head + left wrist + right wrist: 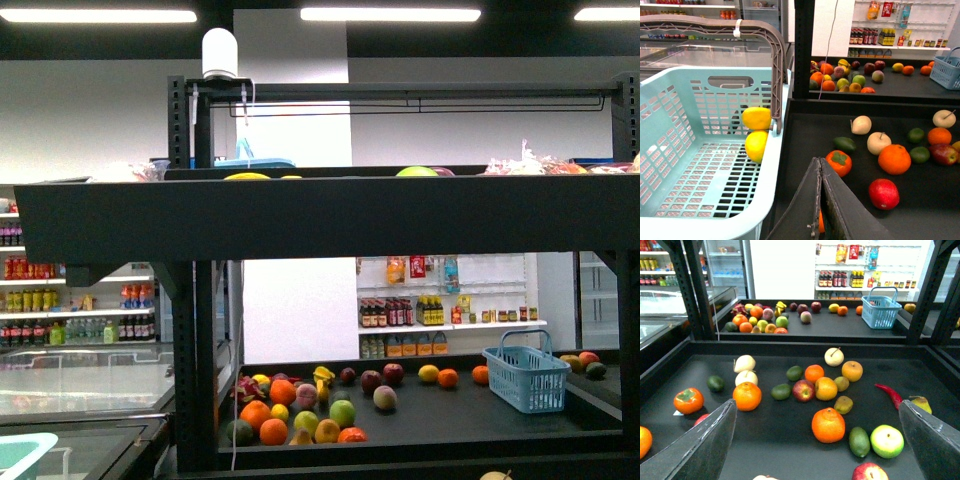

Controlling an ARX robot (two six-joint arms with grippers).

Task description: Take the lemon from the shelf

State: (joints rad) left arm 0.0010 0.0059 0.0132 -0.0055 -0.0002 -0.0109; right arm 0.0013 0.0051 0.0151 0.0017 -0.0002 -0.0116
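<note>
Beside the closed, empty left gripper (821,200), two lemons (756,118) sit inside the pale blue basket (700,210), against its wall. Ahead of it, on the shelf (930,220), lie a persimmon (839,162), an orange (894,159) and a red fruit (884,193). Between the right gripper's (820,440) wide-open fingers sits another orange (828,424); a red chilli (890,394) lies nearby. Beyond, white wall shelves (865,287) hold bottles.

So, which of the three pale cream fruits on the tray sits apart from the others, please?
The cream fruit beside the yellow-orange apple; the other pair sits close together.
</note>
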